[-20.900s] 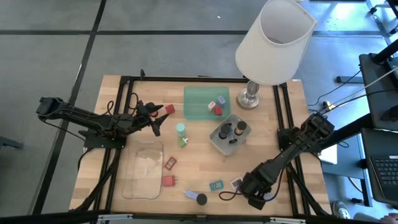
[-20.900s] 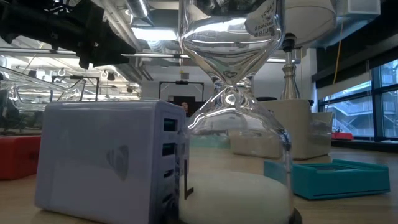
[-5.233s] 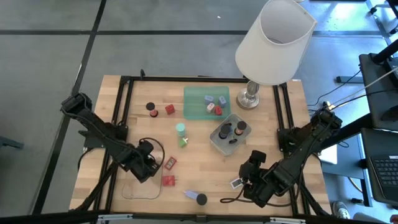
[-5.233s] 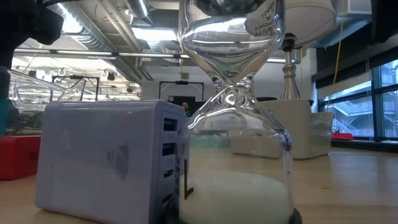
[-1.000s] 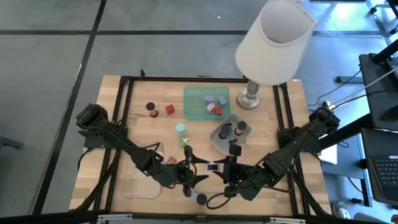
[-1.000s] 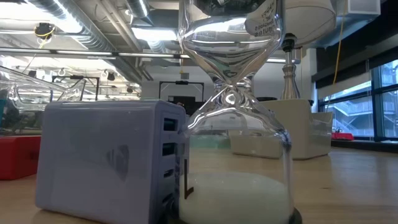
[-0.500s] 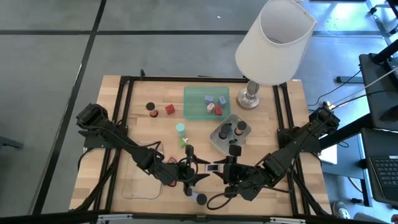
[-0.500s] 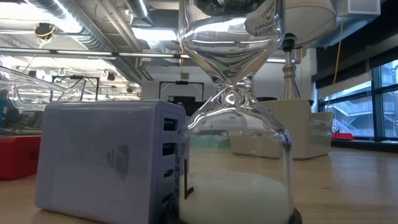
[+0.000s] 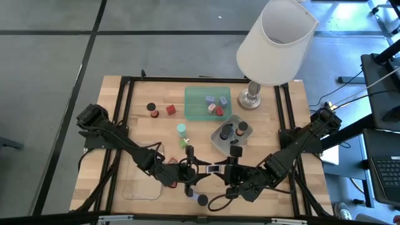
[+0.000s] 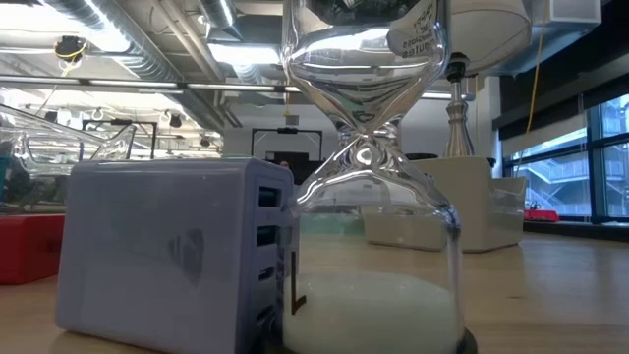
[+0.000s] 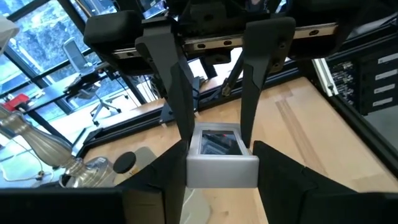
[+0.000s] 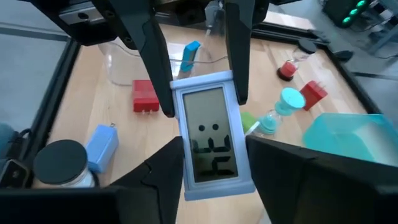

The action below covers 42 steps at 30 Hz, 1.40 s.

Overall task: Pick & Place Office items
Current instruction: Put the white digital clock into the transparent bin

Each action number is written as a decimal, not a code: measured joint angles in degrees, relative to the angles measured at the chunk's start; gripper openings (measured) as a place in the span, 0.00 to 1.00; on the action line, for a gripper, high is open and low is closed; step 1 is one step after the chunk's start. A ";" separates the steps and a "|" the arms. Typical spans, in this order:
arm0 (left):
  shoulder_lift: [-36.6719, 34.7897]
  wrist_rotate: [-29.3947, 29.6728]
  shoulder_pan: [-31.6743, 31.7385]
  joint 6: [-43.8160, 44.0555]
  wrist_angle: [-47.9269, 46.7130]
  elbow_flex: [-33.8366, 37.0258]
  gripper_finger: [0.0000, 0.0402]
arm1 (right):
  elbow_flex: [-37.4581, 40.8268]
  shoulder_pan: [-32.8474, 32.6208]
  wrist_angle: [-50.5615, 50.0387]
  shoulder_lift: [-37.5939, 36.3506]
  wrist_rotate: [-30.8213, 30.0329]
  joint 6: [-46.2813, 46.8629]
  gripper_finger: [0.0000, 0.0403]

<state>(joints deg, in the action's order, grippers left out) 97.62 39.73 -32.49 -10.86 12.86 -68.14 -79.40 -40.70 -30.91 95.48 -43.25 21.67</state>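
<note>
A small pale-blue digital display (image 9: 214,168), one of the office items, hangs above the table's near middle between my two grippers. My left gripper (image 9: 203,170) reaches it from the left and my right gripper (image 9: 224,170) from the right, and both are shut on it. Its screen (image 12: 210,140) faces up. Other office items lie loose: a red block (image 9: 170,110), a black cap (image 9: 150,107), a teal hourglass (image 9: 181,130), and another black cap (image 9: 202,200) next to a blue piece (image 9: 190,194). My left gripper pinches the display's left end (image 11: 221,173) between its two fingers, one on each long side. It comes in level from the table's left, along the display. The display is level and clear of the table. My right gripper pinches the display's right end (image 12: 214,177) between its two fingers, across the two long sides. It comes in level from the table's right, facing the left gripper. The display is clear of the table with its screen up.
A green tray (image 9: 199,111) with several pieces and a grey tray (image 9: 220,145) with black caps sit behind the grippers. A clear tray (image 9: 132,187) lies at the near left, and a white-shaded lamp (image 9: 275,44) stands at the far right. A lilac charger block (image 10: 167,256) and an hourglass (image 10: 373,197) fill the low view.
My left gripper's fingers have closed in on the display's left end. Both arms and the display have moved up.
</note>
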 joint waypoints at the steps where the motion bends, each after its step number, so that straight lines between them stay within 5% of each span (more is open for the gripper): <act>1: 0.00 0.04 0.00 0.46 0.00 0.00 0.38 | 0.00 0.01 0.08 0.00 0.81 0.12 0.42; 11: 0.00 0.63 0.10 7.52 -0.16 0.00 0.39 | 0.00 0.06 -0.53 0.00 6.49 4.04 0.74; 17: 0.00 0.54 0.90 14.50 -3.27 0.00 0.39 | -0.01 0.16 -7.81 -0.38 8.59 5.63 0.85; 29: -0.08 -2.02 1.97 30.11 -17.57 -0.02 0.39 | 0.00 2.29 -29.55 -5.17 17.36 24.52 0.87; 42: -13.30 -20.30 -2.80 71.88 -61.44 -6.56 0.39 | 0.00 2.31 -32.88 -5.22 17.28 26.98 0.81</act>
<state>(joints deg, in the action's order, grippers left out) 84.32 19.43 -35.29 61.02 -48.57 -74.70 -79.40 -38.39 -63.79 90.26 -25.97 48.64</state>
